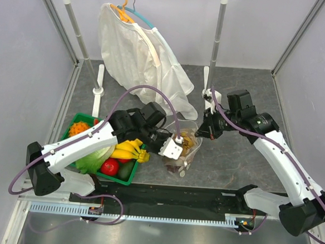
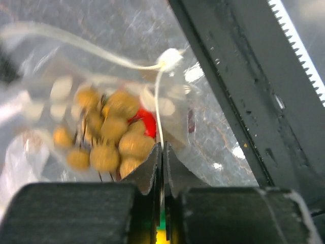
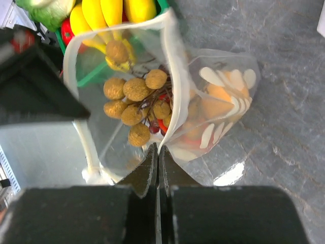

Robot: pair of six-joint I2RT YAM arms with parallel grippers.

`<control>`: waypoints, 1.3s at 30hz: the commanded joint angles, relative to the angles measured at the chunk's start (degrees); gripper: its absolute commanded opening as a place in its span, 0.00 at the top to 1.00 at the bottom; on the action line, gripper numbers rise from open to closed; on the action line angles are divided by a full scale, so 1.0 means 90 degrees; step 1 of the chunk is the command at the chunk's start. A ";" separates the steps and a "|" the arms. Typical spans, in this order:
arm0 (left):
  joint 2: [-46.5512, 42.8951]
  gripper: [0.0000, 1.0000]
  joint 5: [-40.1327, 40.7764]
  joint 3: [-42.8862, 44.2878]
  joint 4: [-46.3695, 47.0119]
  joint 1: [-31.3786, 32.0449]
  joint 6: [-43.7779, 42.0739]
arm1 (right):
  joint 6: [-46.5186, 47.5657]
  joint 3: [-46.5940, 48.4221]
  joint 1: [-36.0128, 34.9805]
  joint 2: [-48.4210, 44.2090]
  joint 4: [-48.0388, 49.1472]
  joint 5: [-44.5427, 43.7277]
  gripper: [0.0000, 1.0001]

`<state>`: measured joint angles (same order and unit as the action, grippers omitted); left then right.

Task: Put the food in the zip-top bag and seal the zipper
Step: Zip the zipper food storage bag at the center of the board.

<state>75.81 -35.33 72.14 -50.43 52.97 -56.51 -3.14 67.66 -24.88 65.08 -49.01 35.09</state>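
The clear dotted zip-top bag (image 1: 187, 153) hangs open between my two grippers, mid-table. My left gripper (image 1: 173, 149) is shut on the bag's zipper strip (image 2: 158, 107), below the white slider tab (image 2: 170, 58). My right gripper (image 1: 202, 132) is shut on the opposite rim of the bag (image 3: 170, 86). Inside the bag lies the tan-brown berry bunch (image 3: 133, 99), also in the left wrist view (image 2: 109, 137). The orange-red peach (image 3: 217, 104) shows through the dotted wall. A dark purple mass (image 1: 176, 166) sits at the bag's bottom. The bag's mouth is open.
A green basket (image 1: 75, 117) stands at the left with a lettuce head (image 1: 93, 159), a banana bunch (image 1: 128, 149) and other toy produce. A white garment (image 1: 139, 59) hangs on a rack at the back. A black rail (image 1: 163, 196) runs along the table's near edge.
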 commanded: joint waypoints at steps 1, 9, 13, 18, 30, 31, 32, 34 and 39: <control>-0.0142 0.98 0.0069 0.0314 0.0465 0.0598 0.0398 | -0.0041 0.0402 -0.0008 0.0268 0.0747 0.0368 1.00; -0.0014 0.98 0.1143 -0.0025 0.2477 0.0600 0.4427 | -0.0404 0.1114 -0.0204 0.0777 0.1530 0.0710 0.78; -0.0210 0.98 0.1065 -0.0456 0.3171 0.0101 0.5438 | 0.0084 0.1330 -0.0117 0.0495 0.0877 0.0301 0.23; -0.0415 0.98 0.1006 -0.0973 0.3620 -0.0153 0.6072 | 0.0592 0.0533 0.0050 -0.0781 0.0192 0.0097 0.15; -0.0553 0.98 0.0450 -0.1053 0.4071 -0.0251 0.6572 | 0.1392 -0.1267 0.0040 -0.2797 0.0807 0.0231 0.36; -0.0543 0.98 0.0372 -0.0946 0.4100 -0.0251 0.6582 | 0.1712 -0.1287 0.0040 -0.2826 0.0769 0.0261 0.36; -0.0494 0.98 0.0332 -0.0906 0.4119 -0.0260 0.6611 | 0.1899 -0.1364 0.0040 -0.2856 0.0749 0.0319 0.36; -0.0426 0.98 0.0293 -0.0828 0.4168 -0.0251 0.6669 | 0.2541 -0.1472 0.0040 -0.2885 0.0662 0.0378 0.36; -0.0191 0.98 0.0312 -0.0760 0.4324 -0.0270 0.6913 | 0.3366 -0.2009 0.0040 -0.2992 0.0679 0.0378 0.36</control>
<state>72.71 -30.70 62.63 -16.29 50.96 2.00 18.13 52.34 -24.51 39.35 -44.51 36.27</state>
